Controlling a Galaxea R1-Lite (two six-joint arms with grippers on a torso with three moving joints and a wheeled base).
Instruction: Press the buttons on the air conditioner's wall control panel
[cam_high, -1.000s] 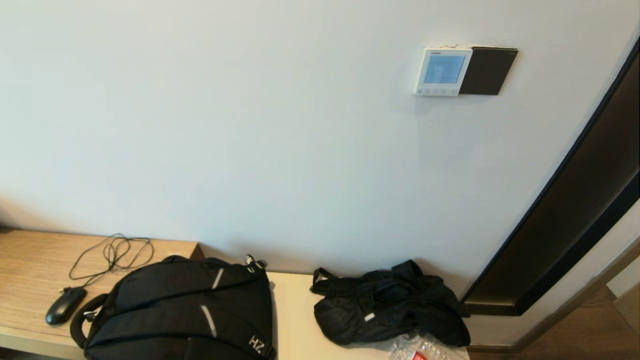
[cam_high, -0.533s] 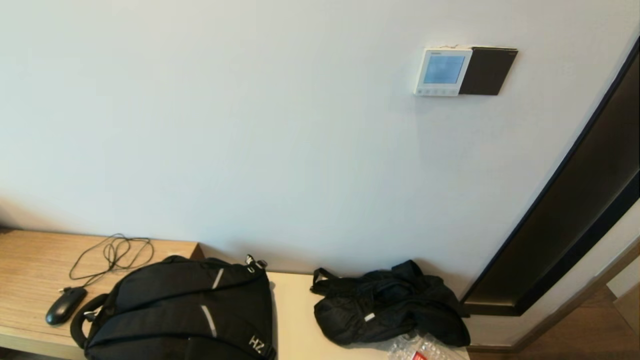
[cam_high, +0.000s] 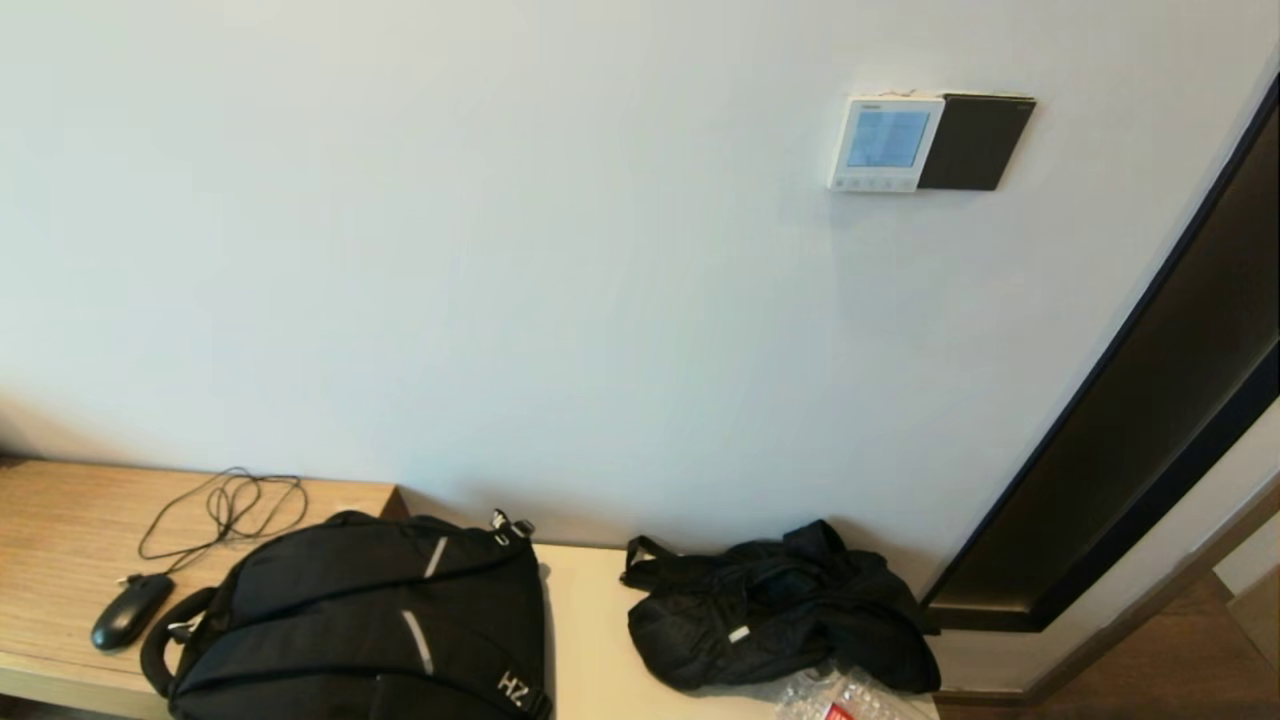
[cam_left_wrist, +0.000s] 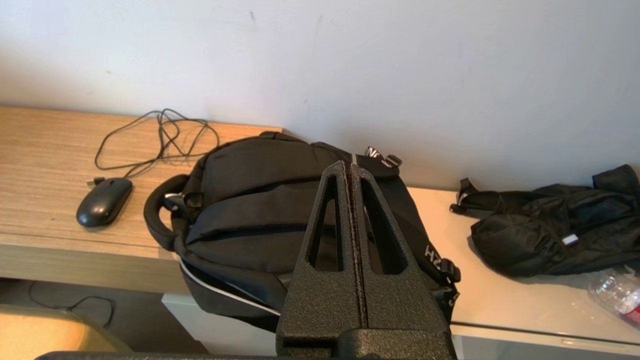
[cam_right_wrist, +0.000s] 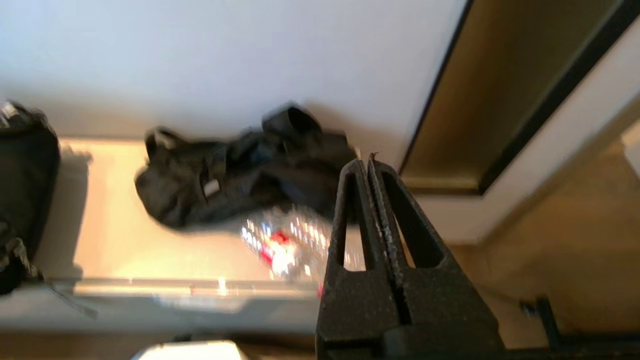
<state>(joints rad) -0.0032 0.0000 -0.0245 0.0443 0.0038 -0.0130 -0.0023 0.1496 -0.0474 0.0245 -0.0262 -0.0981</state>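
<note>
On the counter (cam_high: 590, 640), at about 8 o'clock in the head view, a black mouse (cam_high: 131, 610) lies with its cable (cam_high: 225, 505) looped behind it. Just beside it, toward 7 o'clock, sits a black backpack (cam_high: 370, 625). The left hand (cam_left_wrist: 349, 170) hangs in front of and above that backpack, its fingers pressed together with nothing between them. Near 5 o'clock a crumpled black bag (cam_high: 780, 610) rests against the wall, touching a clear plastic bottle (cam_high: 840, 695) at the counter's near edge. The right hand (cam_right_wrist: 369, 162) is low near this bag and bottle, fingers also pressed together and empty. Neither hand shows in the head view. High on the wall at about 1 o'clock hangs the air conditioner's wall control panel (cam_high: 884, 143), its screen pale blue, with the buttons (cam_high: 871, 183) in a row along its bottom strip. A dark brown plate (cam_high: 975, 142) touches its right side. A dark door frame (cam_high: 1130, 420) runs along 3 to 4 o'clock.
</note>
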